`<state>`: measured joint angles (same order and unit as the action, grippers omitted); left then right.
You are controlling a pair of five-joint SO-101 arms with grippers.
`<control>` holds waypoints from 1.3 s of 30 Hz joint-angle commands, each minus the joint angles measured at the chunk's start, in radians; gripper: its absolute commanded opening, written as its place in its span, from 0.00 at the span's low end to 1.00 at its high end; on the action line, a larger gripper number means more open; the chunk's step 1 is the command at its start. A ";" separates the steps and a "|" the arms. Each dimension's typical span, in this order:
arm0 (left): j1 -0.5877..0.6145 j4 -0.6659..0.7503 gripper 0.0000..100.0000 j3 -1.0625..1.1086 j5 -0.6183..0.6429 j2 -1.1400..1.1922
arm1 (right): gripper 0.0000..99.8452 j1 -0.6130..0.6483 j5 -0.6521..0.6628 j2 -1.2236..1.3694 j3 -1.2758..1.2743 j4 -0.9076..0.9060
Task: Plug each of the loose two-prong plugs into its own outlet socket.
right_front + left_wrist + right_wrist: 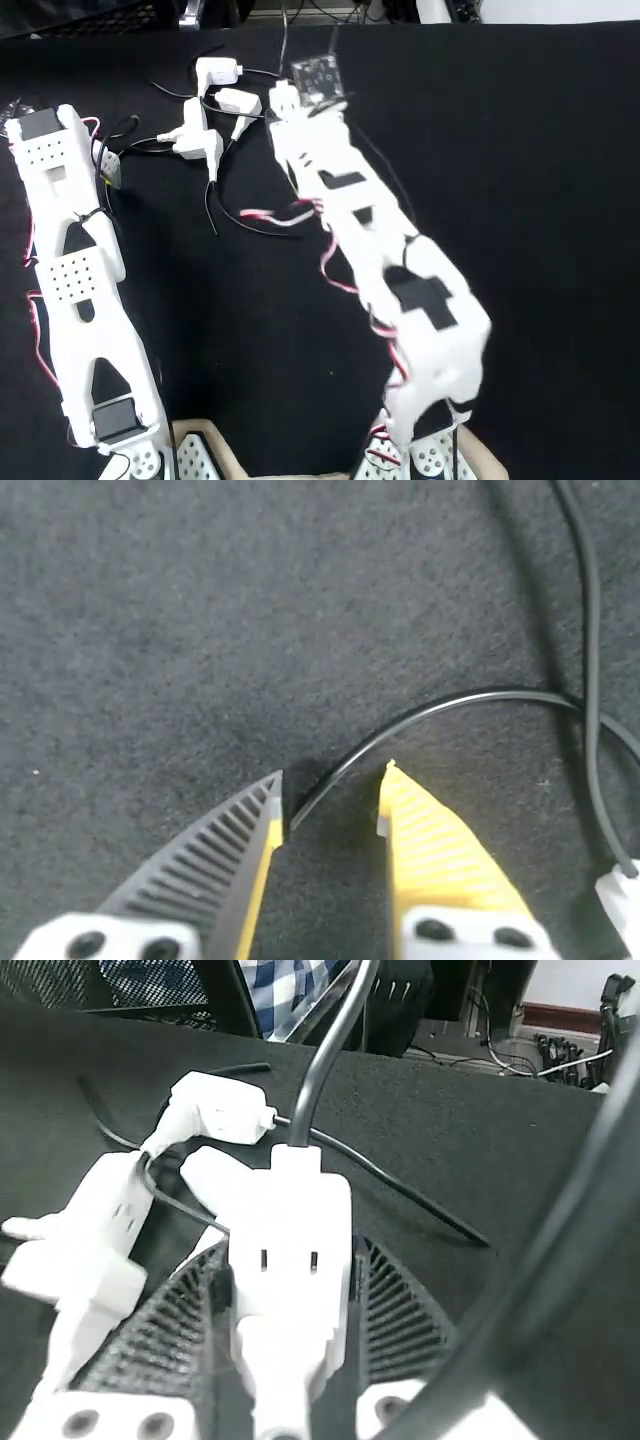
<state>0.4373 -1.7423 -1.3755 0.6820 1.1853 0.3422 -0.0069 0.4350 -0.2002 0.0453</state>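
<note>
My right gripper (290,1265) is shut on a white outlet socket (290,1215) with two slots facing the camera and a dark cable leaving its far end. In the high view that gripper (285,108) is at the back centre of the table. Just beyond it lie more white plugs and sockets: one (222,1110) with a cable, another (88,1245) beside it. The high view shows this cluster (205,140) at the back left. My left gripper (330,800) is open low over the black cloth, with a thin black cable (440,715) running between its fingertips. It (108,165) is left of the cluster.
Black cloth (520,180) covers the table. Black cables (225,215) loop in front of the cluster. A second cable (590,660) crosses beside the left gripper, ending at a white piece (625,900). Chairs and clutter stand behind the table's far edge.
</note>
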 commanded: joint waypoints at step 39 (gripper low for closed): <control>-0.019 -0.017 0.17 -0.289 -0.137 -0.060 | 0.46 0.025 0.175 -0.154 0.682 -0.767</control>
<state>0.4358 -1.7515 -1.6195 0.5577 1.1853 0.4158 0.1634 0.4104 0.4273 -0.7050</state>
